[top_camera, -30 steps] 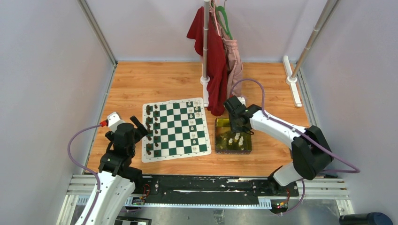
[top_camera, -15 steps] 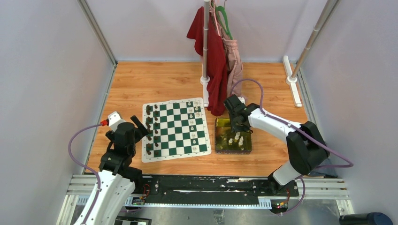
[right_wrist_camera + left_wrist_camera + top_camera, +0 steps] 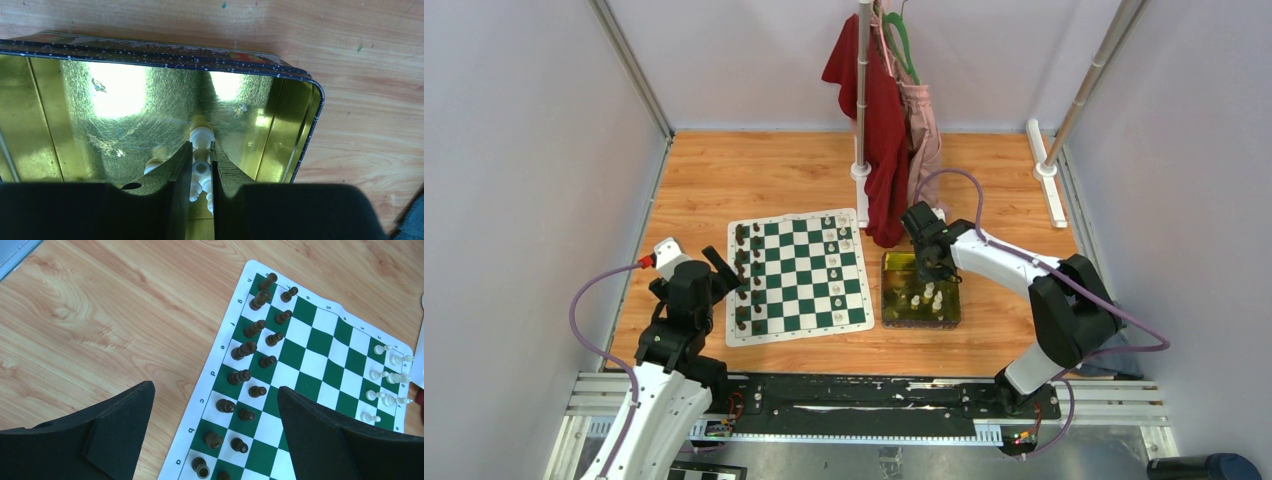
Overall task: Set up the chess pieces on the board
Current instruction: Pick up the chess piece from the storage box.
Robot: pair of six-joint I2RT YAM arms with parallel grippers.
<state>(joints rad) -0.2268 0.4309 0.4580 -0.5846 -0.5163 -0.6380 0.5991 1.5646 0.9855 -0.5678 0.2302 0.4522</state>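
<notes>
At the left, the left fingers [image 3: 125, 422] are spread wide and hold nothing. They hang above the wooden worktop [image 3: 724, 180] just off the left edge of the board [image 3: 799, 335], and that edge shows in the gap between them. The board lies flat in the middle of the worktop. Dark pieces [image 3: 250, 347] stand in two files along its left side, the nearest of them just ahead of the fingertips. Across the bare green and white squares, a handful of cream pieces [image 3: 834, 245] stand along the right side, well apart from the left fingers. Behind the board's far right corner a red cloth [image 3: 879, 120] hangs from a pole. Just right of the board sits a yellow-green tray [image 3: 887, 285] with a dark rim, and several loose pieces [image 3: 936, 298] lie in it. The right fingers [image 3: 175, 175] reach down into the far part of the tray. They are drawn close together, pinching a single cream piece [image 3: 201, 137] that fills the narrow gap between them, its end poking out past the tips. Whether it is clear of the tray floor cannot be told.
</notes>
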